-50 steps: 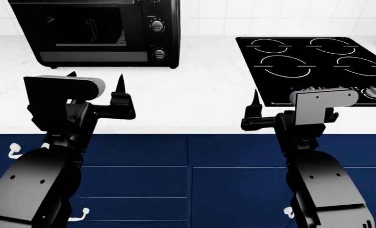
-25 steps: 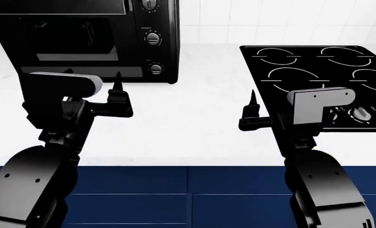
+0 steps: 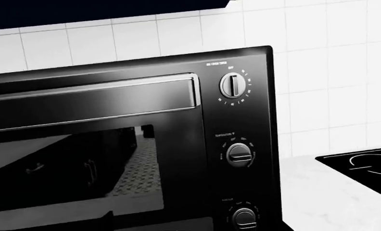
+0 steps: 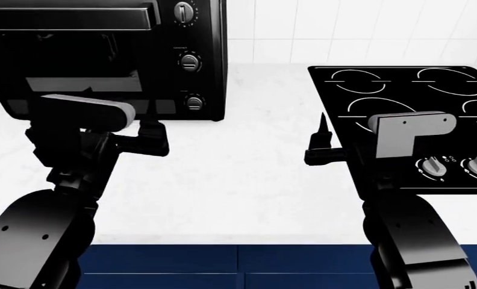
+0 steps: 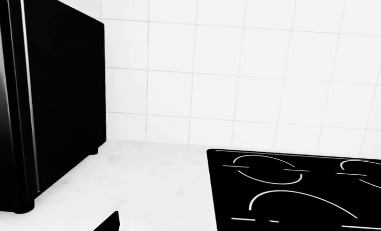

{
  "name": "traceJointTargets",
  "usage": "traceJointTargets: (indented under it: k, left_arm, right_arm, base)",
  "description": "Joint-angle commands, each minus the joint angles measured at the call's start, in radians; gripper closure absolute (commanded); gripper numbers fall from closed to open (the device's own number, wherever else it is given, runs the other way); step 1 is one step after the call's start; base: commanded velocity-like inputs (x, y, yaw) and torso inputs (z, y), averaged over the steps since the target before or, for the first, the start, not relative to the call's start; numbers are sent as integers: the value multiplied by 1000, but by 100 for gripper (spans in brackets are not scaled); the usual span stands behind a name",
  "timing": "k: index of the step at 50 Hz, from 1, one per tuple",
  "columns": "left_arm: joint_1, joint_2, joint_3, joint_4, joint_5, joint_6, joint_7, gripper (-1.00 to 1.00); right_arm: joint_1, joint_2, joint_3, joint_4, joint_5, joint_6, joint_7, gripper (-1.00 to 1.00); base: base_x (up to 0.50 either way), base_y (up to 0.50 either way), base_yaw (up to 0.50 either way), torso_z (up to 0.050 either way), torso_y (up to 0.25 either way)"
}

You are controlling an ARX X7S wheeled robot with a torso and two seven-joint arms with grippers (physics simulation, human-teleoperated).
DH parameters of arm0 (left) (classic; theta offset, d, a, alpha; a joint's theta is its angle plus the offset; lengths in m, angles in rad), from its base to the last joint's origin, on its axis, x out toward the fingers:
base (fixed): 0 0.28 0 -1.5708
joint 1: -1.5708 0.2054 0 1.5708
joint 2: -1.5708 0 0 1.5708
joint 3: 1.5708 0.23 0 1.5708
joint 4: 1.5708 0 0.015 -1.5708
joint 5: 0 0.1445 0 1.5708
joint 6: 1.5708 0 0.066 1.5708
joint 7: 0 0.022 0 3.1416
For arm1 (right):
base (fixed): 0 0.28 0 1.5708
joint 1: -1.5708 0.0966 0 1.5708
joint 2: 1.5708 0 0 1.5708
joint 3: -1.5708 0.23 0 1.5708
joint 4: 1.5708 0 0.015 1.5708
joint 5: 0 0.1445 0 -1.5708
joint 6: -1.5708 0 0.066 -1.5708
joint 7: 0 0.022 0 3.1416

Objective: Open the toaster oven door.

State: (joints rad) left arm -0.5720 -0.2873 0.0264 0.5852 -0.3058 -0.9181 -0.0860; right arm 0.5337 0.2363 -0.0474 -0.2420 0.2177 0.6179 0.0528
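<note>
The toaster oven (image 4: 102, 60) is a glossy black box at the back left of the white counter, with three knobs (image 4: 190, 62) in a column. The toaster oven door (image 3: 81, 159) is shut, its bar handle (image 3: 94, 96) along the top edge above the glass. My left gripper (image 4: 120, 102) is open and empty, held above the counter just in front of the door's lower part, not touching it. My right gripper (image 4: 373, 117) is open and empty over the cooktop's near left corner. In the right wrist view only one fingertip (image 5: 110, 222) shows.
A flat black cooktop (image 4: 407, 102) with white rings and knobs lies in the counter at the right. The white counter (image 4: 238, 180) runs between oven and cooktop. A white tiled wall (image 5: 255, 86) stands behind. Blue drawers (image 4: 238, 268) are below the counter edge.
The head view has moved in toward the counter: oven and cooktop look larger and lower, the drawers have almost left the frame. Both grippers stay open and are now nearer the oven and cooktop.
</note>
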Motion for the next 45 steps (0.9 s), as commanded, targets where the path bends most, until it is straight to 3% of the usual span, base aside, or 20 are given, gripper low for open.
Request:
traceJointTargets:
  k: [1,8,14,20,30,45]
  left_arm:
    - [-10,-161,93,98,42,-73,43,-100]
    - [-103,-429,204,192,106,-178,128,-100]
    - [-175,-650,357,223,191,-169,208,-100]
    - [-281,-783,510,225,280,-134,309,-100]
    - [-423,-872,666,193,387,-29,480,-100]
    - [-644,-806,802,-42,528,137,680,-100]
  right_arm:
    - [-2,1,1,-5,8,-2,5,-100]
    - [3,-1,-10,-5,12,1,5,-100]
    - [-2,3,-10,-19,17,7,6,-100]
    - [-2,5,-10,-23,23,11,8,-100]
    - [-6,4,-10,-15,30,0,9,-100]
    - [-15,6,-11,-15,40,-4,12,-100]
  base:
    - [0,0,0,0,0]
    - [0,0,0,0,0]
    - [0,0,0,0,0]
    - [0,0,0,0,0]
    - [0,0,0,0,0]
    - [0,0,0,0,0]
